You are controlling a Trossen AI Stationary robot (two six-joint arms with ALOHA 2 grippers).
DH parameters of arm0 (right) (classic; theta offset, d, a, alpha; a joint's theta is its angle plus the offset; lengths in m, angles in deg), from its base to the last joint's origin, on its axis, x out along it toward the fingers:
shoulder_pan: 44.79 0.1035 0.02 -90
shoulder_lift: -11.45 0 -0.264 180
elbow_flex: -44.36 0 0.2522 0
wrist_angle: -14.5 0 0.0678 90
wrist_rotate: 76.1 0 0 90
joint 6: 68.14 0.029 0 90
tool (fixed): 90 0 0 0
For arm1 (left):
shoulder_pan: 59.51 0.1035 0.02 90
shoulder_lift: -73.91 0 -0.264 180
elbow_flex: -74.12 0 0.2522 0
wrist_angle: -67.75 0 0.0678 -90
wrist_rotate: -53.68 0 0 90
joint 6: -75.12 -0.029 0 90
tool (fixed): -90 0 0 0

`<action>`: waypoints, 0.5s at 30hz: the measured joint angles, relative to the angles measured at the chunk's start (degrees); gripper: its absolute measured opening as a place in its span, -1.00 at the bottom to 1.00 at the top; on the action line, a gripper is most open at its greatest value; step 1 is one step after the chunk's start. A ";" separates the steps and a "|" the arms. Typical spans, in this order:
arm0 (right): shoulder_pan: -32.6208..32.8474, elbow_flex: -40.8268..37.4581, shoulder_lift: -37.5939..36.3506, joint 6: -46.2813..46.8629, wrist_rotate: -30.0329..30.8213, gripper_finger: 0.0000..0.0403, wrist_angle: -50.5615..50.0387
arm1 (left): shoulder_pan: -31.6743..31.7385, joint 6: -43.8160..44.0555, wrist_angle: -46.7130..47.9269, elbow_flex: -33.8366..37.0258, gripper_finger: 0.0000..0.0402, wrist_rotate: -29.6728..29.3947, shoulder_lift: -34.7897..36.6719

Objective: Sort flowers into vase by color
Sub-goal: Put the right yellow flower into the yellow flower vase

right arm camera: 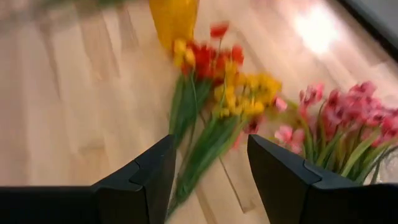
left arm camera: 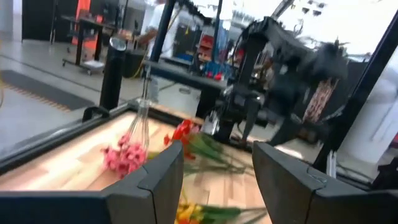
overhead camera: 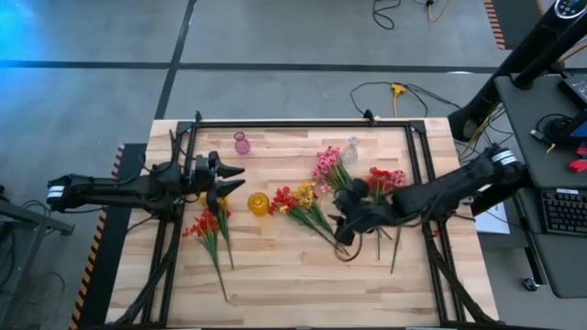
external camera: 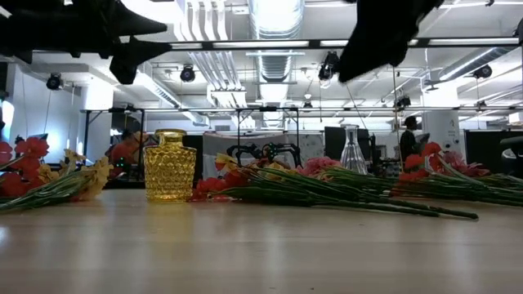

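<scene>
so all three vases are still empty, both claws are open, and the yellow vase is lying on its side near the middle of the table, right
Nearly. The yellow vase stands upright, as the low view shows, not on its side. The rest holds: the pink vase and clear vase are empty too, and the left claw and right claw are open.

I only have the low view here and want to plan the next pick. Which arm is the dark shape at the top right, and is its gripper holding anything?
Observer: That is the right arm. Its right gripper is open and empty, above the mixed red and yellow flowers.
Operator: And the left one?
Observer: The left gripper is open too, hovering beside the yellow vase.
Operator: Any other vases?
Observer: A pink vase stands near the table's far edge.
</scene>
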 joint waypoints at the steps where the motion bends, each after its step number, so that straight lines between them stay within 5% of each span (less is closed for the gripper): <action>1: 0.00 0.44 1.29 0.00 -0.21 -0.04 -0.15 | 0.00 0.00 -0.92 0.00 -0.14 0.00 -0.44; 15: -4.25 1.69 15.29 -1.51 -6.05 0.50 -0.07 | 0.00 1.26 -3.48 0.02 -0.14 -0.17 -3.92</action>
